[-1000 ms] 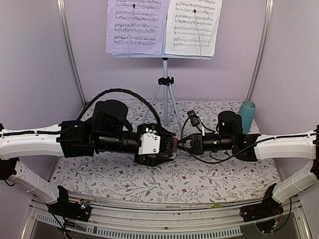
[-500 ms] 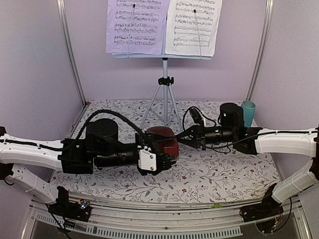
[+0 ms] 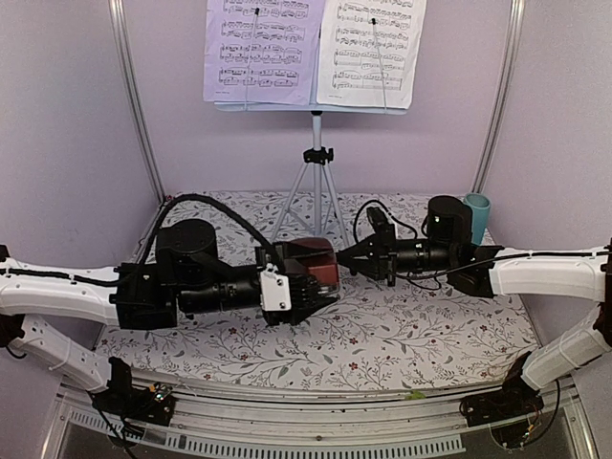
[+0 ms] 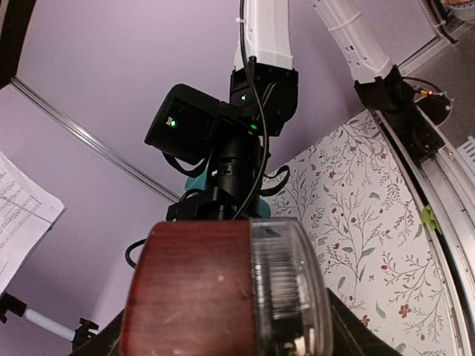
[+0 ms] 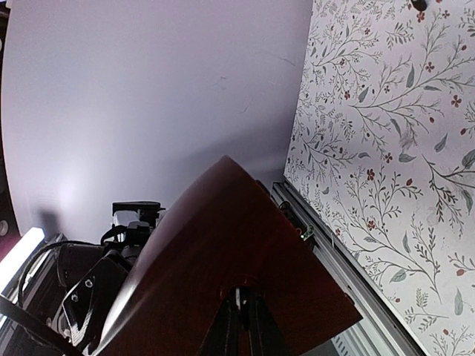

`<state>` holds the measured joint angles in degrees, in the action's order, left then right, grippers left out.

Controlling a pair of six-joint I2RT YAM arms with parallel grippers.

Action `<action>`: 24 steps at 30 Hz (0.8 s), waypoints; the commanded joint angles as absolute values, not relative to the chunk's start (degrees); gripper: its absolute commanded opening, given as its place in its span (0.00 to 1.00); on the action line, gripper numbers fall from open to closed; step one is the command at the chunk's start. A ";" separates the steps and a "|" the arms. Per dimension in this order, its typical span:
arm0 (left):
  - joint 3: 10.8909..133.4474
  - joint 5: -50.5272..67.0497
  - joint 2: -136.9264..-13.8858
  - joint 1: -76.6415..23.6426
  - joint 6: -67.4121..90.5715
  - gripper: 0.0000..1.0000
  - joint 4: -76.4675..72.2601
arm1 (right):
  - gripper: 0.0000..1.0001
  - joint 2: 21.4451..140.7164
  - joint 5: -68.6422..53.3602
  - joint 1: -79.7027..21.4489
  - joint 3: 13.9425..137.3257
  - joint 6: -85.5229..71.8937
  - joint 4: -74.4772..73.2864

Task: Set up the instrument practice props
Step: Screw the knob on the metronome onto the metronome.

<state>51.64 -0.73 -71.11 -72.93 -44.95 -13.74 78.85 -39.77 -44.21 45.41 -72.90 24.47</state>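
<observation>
The dark red-brown metronome (image 3: 316, 260) hangs above the table's middle, with my left gripper (image 3: 314, 277) shut across it. In the left wrist view the metronome (image 4: 200, 297) fills the space between the fingers (image 4: 356, 330), its clear front cover to the right. My right gripper (image 3: 344, 260) is shut, its tips against the metronome's right side. In the right wrist view those tips (image 5: 241, 304) sit at a small round recess in the metronome (image 5: 223, 245). The pale-blue music stand (image 3: 316, 107) stands at the back on silver tripod legs (image 3: 304, 196), with two sheet-music pages (image 3: 263, 48) (image 3: 373, 48) on it.
A teal cup (image 3: 476, 212) stands at the back right, just behind the right arm. The floral table cover (image 3: 411, 330) spreads under both arms. Metal frame posts (image 3: 134, 105) rise at the back corners. A black cable (image 3: 206, 203) loops over the left arm.
The metronome, hidden between the meeting grippers a second ago, now shows in the left gripper, slightly farther back. The left arm has turned a little. The right gripper rose a little, tips still on the metronome.
</observation>
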 commanded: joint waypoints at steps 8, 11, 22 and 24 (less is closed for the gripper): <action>59.83 19.36 -70.96 -60.78 -29.42 0.00 -0.36 | 0.37 75.64 -36.94 -45.34 43.23 -43.91 27.56; 63.76 21.82 -72.48 -58.48 -25.95 0.00 5.97 | 0.43 73.82 -32.45 -46.05 41.16 -33.36 27.69; 78.91 35.85 -80.64 -50.99 -9.94 0.00 23.19 | 0.48 70.12 -10.58 -53.62 23.30 -1.70 54.44; 81.39 38.54 -82.39 -49.74 -5.57 0.00 25.02 | 0.48 71.34 -8.64 -54.57 21.79 2.31 58.02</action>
